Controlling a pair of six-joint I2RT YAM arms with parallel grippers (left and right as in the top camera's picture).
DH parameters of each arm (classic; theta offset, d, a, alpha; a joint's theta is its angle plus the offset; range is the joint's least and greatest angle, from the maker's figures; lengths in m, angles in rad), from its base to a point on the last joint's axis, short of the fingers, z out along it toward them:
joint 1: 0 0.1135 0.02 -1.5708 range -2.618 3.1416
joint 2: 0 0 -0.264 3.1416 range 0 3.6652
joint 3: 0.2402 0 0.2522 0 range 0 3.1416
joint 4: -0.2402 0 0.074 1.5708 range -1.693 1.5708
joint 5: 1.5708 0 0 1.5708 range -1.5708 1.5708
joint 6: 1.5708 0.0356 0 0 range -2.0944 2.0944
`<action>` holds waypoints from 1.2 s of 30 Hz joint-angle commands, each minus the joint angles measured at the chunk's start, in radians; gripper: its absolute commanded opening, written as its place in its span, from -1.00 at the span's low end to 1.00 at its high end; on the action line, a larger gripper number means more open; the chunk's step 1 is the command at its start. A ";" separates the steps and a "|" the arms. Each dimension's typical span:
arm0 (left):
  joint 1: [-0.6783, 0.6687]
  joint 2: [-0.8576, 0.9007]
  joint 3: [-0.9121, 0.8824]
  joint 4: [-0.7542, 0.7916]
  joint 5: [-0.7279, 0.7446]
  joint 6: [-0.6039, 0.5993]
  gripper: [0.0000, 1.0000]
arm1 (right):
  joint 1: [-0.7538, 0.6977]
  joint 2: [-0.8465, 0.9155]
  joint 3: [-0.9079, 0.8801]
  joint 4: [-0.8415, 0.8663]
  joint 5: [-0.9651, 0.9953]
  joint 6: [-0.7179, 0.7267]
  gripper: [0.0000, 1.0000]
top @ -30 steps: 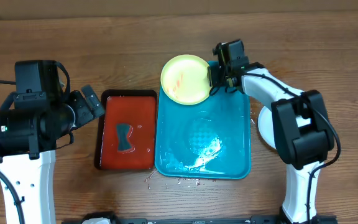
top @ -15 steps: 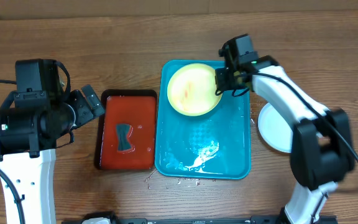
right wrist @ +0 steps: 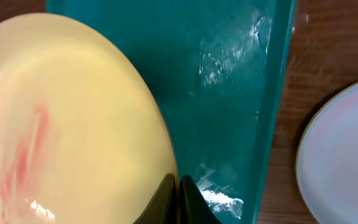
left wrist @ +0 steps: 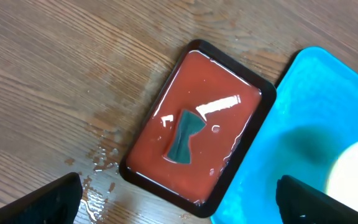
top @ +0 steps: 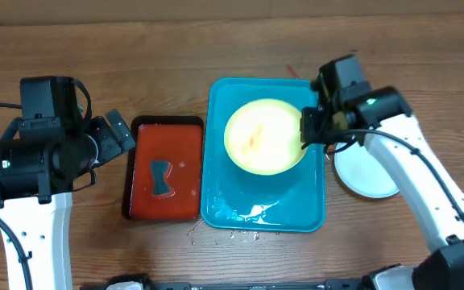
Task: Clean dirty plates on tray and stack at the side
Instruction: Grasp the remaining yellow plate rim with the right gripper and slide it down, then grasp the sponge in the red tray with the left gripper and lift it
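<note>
Right jaws are clenched on the right rim of the yellow-green plate point(top: 263, 137). The right gripper point(top: 306, 133) sits at the right edge of the turquoise tray point(top: 216, 205), and the wrist view shows its fingertips pinched together over the rim. Left jaws are released, wide apart, gripping nothing. The left gripper point(top: 121, 133) hangs well left of the tray, past the red tray point(top: 185, 153).

Near to far, all relative to the turquoise tray:
- droplets point(top: 234, 235) on the wood table point(top: 95, 48), just off its near edge
- glossy wet patch point(top: 266, 211) on its floor, near half
- white plate point(top: 366, 173) flat on the table, just off its right side
- red tray with black rim along its left side — touching or just beside, can't tell. It is wet inside, with a dark teal bow-tie-shaped piece point(top: 161, 177) in the middle
- yellow-green plate over its middle and far half, with orange-red smears on the face. It casts a shadow on the floor, and I can't tell if it rests there
</note>
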 commanded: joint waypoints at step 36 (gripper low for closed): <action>-0.081 0.264 -0.478 0.355 0.141 0.095 0.24 | 0.016 -0.400 -0.303 0.206 -0.179 -0.085 -0.36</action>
